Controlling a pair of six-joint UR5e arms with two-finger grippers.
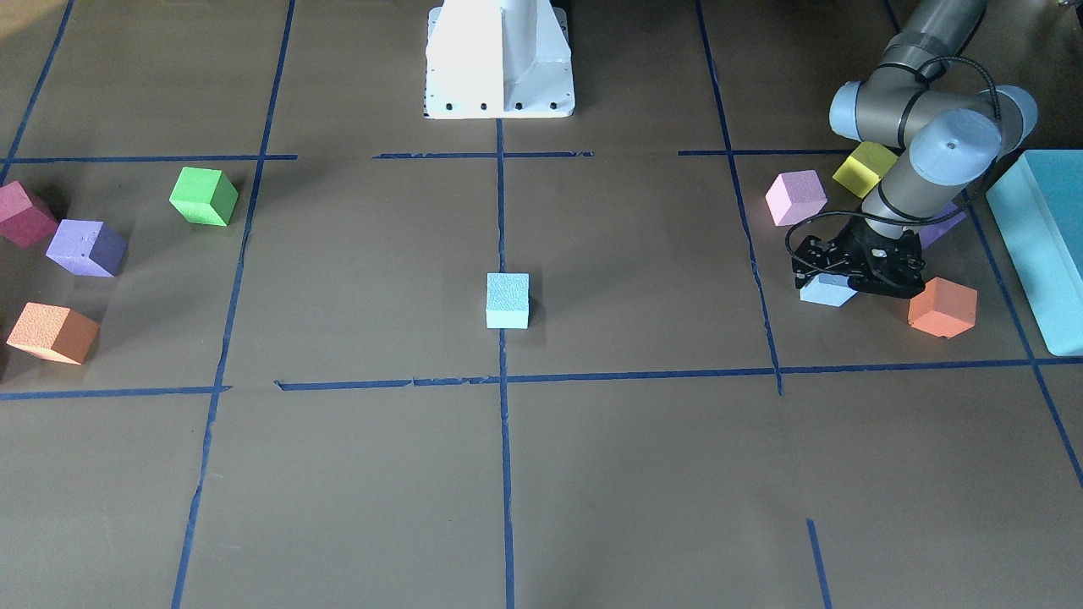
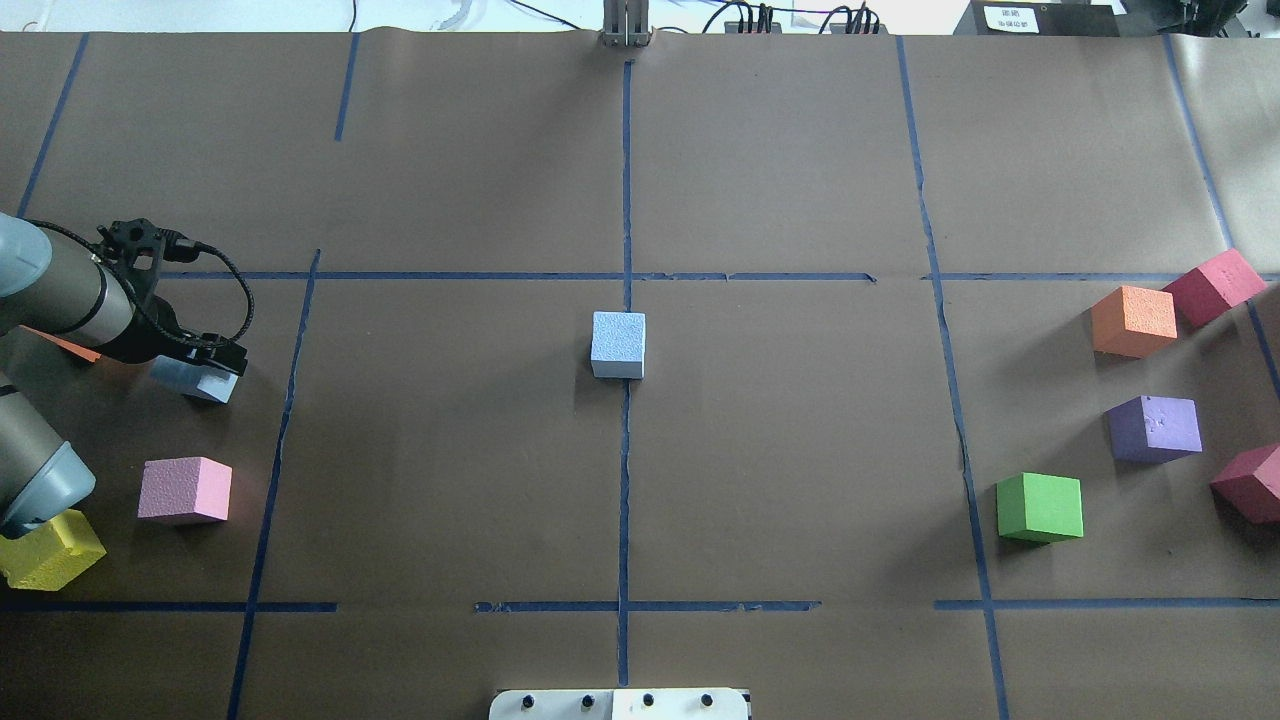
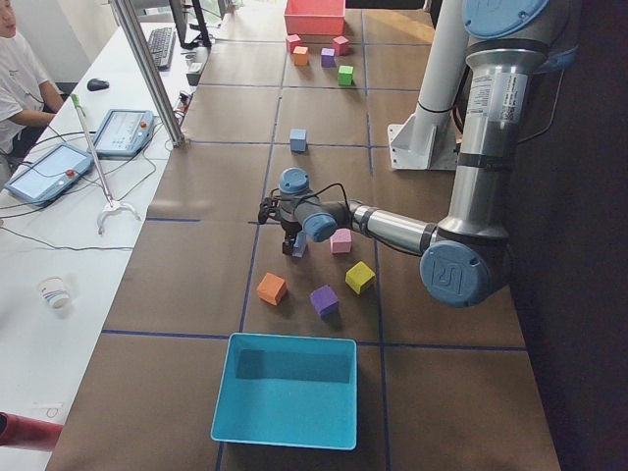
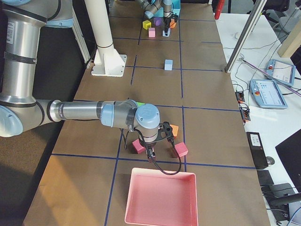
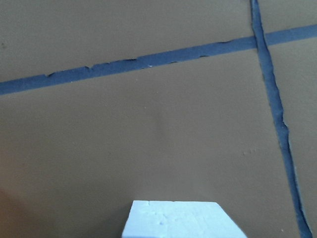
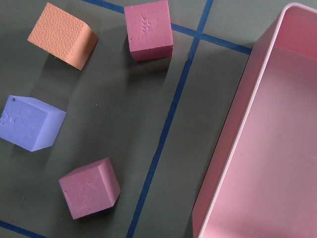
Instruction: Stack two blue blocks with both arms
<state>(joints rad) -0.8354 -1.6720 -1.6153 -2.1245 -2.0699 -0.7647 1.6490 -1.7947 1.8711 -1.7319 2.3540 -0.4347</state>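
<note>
One sky-blue block [image 2: 618, 345] stands alone on the centre tape line of the table; it also shows in the front view [image 1: 508, 300]. My left gripper [image 2: 200, 370] is down at the table on my left side, its fingers around the second blue block [image 2: 212, 386], which looks slightly tilted. That gripper [image 1: 838, 283] covers part of this block [image 1: 822, 293] in the front view. The left wrist view shows only the block's top [image 5: 181, 220] at its bottom edge. My right gripper [image 4: 157, 141] hovers low over cubes by a pink tray; it is open.
A pink cube [image 2: 185, 490], a yellow cube [image 2: 50, 550], an orange cube [image 1: 942, 307] and a large teal box [image 1: 1045, 245] surround my left gripper. Green [image 2: 1040, 508], purple [image 2: 1155, 428], orange [image 2: 1133, 320] and maroon [image 2: 1213, 285] cubes lie on the right. The pink tray [image 4: 162, 197] is beyond them.
</note>
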